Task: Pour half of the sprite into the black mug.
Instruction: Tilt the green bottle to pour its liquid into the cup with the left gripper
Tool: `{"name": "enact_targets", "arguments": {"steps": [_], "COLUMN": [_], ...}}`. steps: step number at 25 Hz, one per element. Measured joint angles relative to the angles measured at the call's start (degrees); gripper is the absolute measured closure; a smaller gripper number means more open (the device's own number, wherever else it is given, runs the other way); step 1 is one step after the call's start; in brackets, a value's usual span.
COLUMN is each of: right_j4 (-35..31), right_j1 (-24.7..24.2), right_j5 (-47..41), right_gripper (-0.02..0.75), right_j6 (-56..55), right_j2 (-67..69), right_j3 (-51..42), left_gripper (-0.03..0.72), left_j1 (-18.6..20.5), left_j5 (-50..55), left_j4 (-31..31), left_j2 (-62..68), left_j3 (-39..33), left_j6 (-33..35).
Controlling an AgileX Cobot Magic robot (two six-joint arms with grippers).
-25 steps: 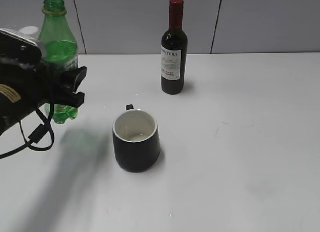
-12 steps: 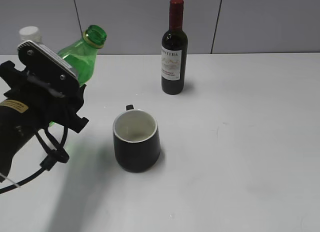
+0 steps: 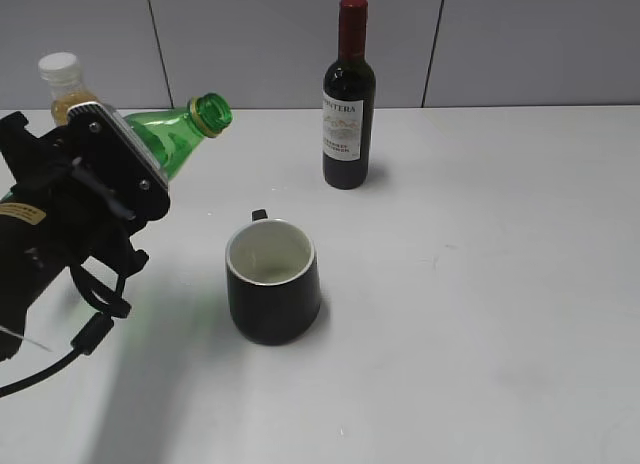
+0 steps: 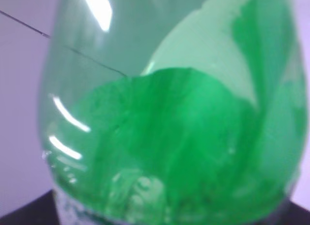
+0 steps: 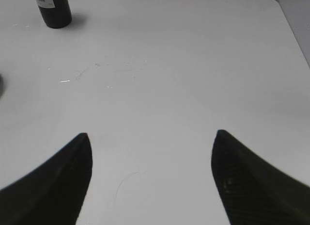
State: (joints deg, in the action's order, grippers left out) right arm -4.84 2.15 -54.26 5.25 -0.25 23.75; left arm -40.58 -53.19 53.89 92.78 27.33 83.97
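Note:
My left gripper (image 3: 100,189) is shut on the sprite (image 3: 178,136), a green plastic bottle with no cap. It is tipped far to the right, and its open mouth points toward the black mug (image 3: 272,281) from up and to the left. The mug stands upright on the table with a white inside. No liquid stream shows. In the left wrist view the sprite (image 4: 174,128) fills the frame, with green liquid lying in its lower part. My right gripper (image 5: 151,137) is open and empty above bare table; it is outside the exterior view.
A dark wine bottle (image 3: 348,99) with a red top stands behind the mug, and its base shows in the right wrist view (image 5: 52,9). An orange juice bottle (image 3: 62,84) with a white cap stands behind my left arm. The table (image 3: 480,284) is white.
My left gripper has rolled and tipped the sprite from upright to nearly lying over, its mouth swinging right and down toward the mug. The orange juice bottle has come into view behind it.

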Motion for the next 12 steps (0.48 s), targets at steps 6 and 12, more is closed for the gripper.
{"name": "enact_targets", "arguments": {"steps": [6,12], "right_j4": [0.00,0.00], "right_j1": [0.00,0.00], "right_j5": [0.00,0.00], "right_gripper": [0.158,0.158], "right_j6": [0.00,0.00], "right_j2": [0.00,0.00], "right_j3": [0.00,0.00], "left_gripper": [0.225,0.225], "left_j1": [-0.07,-0.07], "left_j5": [-0.01,-0.01], "left_j4": [2.05,3.88], "left_j2": [0.00,0.00], "left_j3": [0.00,2.67], "left_j6": [8.84,15.14]}}
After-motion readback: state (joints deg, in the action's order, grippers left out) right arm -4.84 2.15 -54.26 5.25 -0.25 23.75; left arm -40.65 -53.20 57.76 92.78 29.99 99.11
